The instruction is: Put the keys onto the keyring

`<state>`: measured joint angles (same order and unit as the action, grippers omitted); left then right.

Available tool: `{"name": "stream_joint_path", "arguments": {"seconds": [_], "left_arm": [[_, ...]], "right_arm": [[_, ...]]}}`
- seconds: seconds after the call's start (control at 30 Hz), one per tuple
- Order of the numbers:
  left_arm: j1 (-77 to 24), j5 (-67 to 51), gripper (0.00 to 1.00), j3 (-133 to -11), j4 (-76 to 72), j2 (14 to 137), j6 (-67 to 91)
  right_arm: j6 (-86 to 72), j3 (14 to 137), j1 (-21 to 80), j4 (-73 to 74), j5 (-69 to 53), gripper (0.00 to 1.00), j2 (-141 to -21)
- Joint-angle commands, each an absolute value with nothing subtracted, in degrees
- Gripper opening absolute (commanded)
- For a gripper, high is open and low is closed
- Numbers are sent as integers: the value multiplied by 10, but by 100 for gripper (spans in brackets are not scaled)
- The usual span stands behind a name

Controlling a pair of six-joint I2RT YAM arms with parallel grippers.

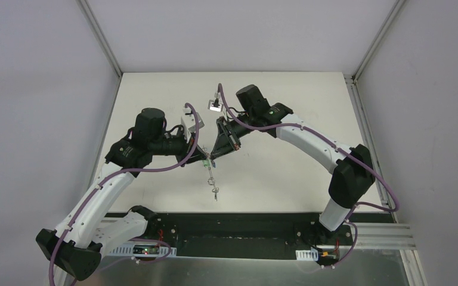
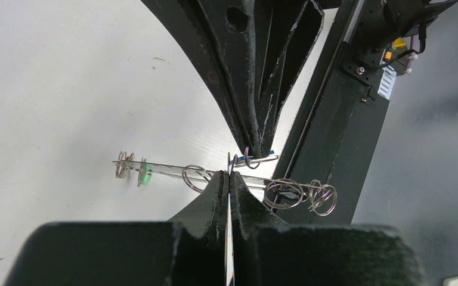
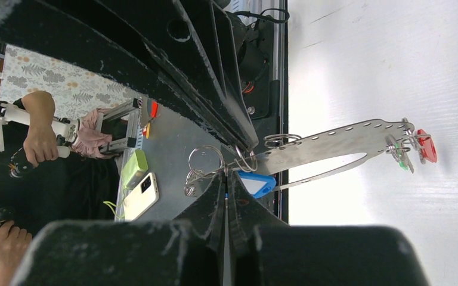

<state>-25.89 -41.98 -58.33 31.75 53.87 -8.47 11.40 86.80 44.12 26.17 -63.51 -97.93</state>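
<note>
Evidently both grippers are meeting above the table: the left gripper is pinching the keyring by its thin band, fingers fully closed, and the right gripper is clamping shut on the band too, with the blue key just beside it. Both pieces are looking light, stiff and slick, so gripping the keyring by its thin band is probably serving best.

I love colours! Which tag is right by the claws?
The blue tag, beside the right gripper; the red tag and green tag dangle at the far end.
</note>
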Motion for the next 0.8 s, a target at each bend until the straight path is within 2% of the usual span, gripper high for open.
{"name": "stream_joint_path", "arguments": {"seconds": [0.0, 0.77], "left_arm": [[-263, -446, 0, -584, 287, 534, -85], [-266, -444, 0, -582, 287, 535, -88]], "right_arm": [[107, 894, 444, 249, -634, 0, -978], [92, 904, 444, 246, -623, 0, -984]]}}
